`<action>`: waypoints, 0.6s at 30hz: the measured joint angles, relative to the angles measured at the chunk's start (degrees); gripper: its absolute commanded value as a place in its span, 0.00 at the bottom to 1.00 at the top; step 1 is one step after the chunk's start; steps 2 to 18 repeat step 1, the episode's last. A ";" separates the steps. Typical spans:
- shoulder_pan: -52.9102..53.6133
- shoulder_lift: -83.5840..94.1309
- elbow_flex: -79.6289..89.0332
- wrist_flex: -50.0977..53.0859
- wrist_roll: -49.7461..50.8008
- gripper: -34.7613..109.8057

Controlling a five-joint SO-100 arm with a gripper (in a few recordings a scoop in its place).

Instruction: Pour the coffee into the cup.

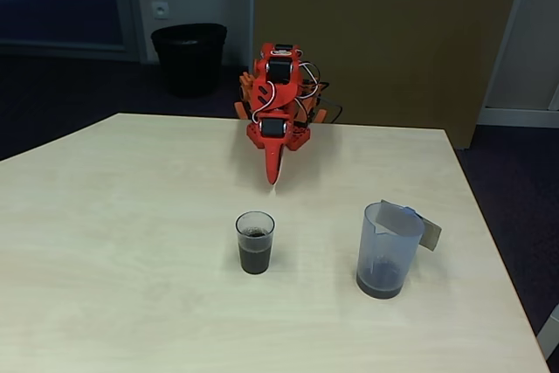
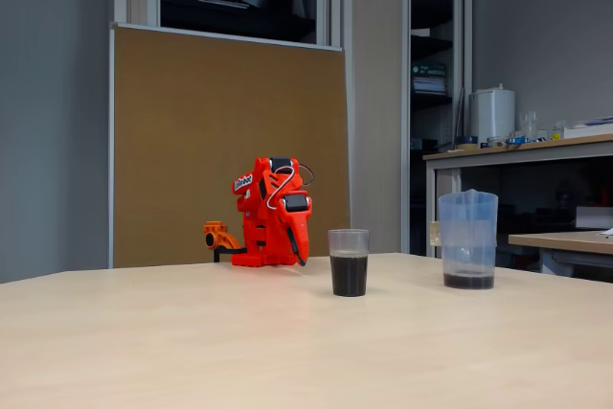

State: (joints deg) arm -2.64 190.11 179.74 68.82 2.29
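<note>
Claw (image 1: 274, 176) folded at the table's far edge, tip pointing down, jaws seemingly together and holding nothing; cup (image 1: 254, 242), over half full of coffee (image 1: 254, 258), stands ahead and nearer the camera, jug (image 1: 385, 251) upright further right, dregs only.

White lettering on red arm (image 2: 271, 213) upper side, too small to read.

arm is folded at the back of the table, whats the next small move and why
Probably none beyond staying parked: the cup is already over half full of coffee, the jug stands upright with only a dark remnant, and the end effector hangs apart from both.
</note>
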 measured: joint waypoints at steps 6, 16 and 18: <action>0.00 0.00 0.00 0.00 0.00 0.24; 0.00 0.00 0.00 0.00 0.00 0.24; 0.00 0.00 0.00 0.00 0.00 0.24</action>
